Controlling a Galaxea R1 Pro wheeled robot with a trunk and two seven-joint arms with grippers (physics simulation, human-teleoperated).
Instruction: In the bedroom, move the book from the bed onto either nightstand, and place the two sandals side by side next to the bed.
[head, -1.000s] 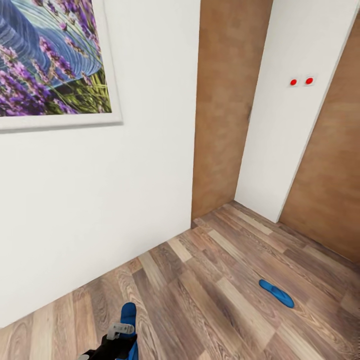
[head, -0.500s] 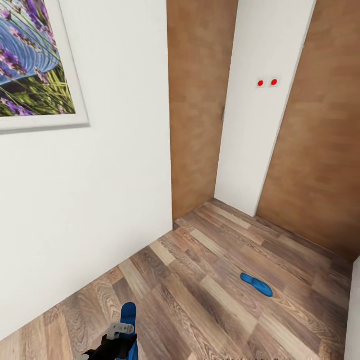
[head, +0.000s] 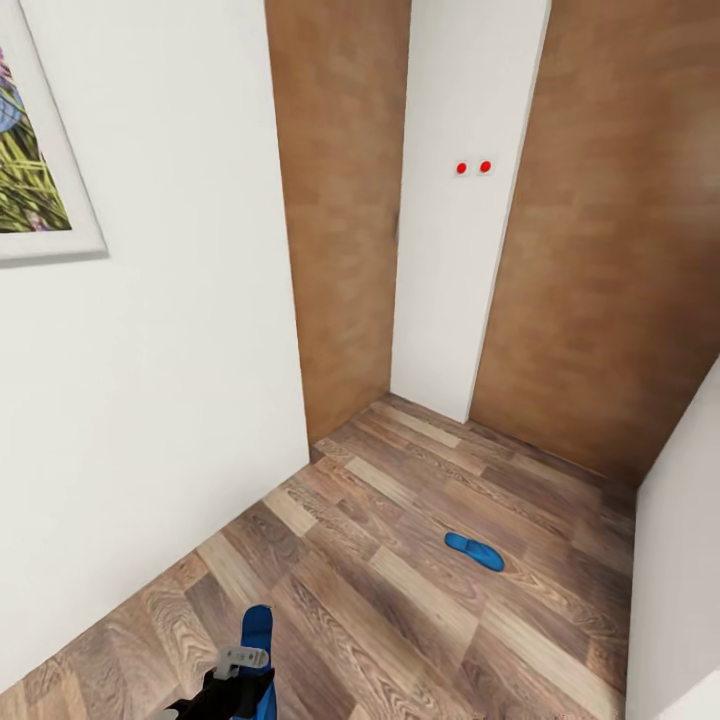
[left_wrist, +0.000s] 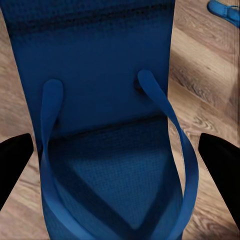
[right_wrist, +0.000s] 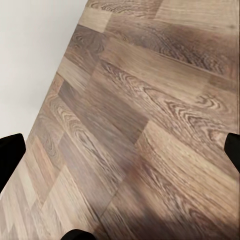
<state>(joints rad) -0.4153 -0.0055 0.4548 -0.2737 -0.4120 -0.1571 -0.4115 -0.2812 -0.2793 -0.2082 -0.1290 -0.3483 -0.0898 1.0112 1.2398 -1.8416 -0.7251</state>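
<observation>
Left gripper (left_wrist: 120, 155): jaws clamped on one blue sandal (left_wrist: 107, 115), black fingertips (left_wrist: 15, 160) on either side of the sole, straps facing the wrist camera. In the head view this held sandal (head: 257, 632) sticks out past the gripper (head: 243, 668) low over the wood-plank floor (head: 400, 600). Right gripper (right_wrist: 120, 160): jaws apart, nothing between them, plank floor beneath. Second sandal (head: 474, 551) lies flat on the floor, well apart from the first, near the brown wall panels (head: 600, 250). White wall (head: 160, 350) with framed picture (head: 40, 170) at left.
</observation>
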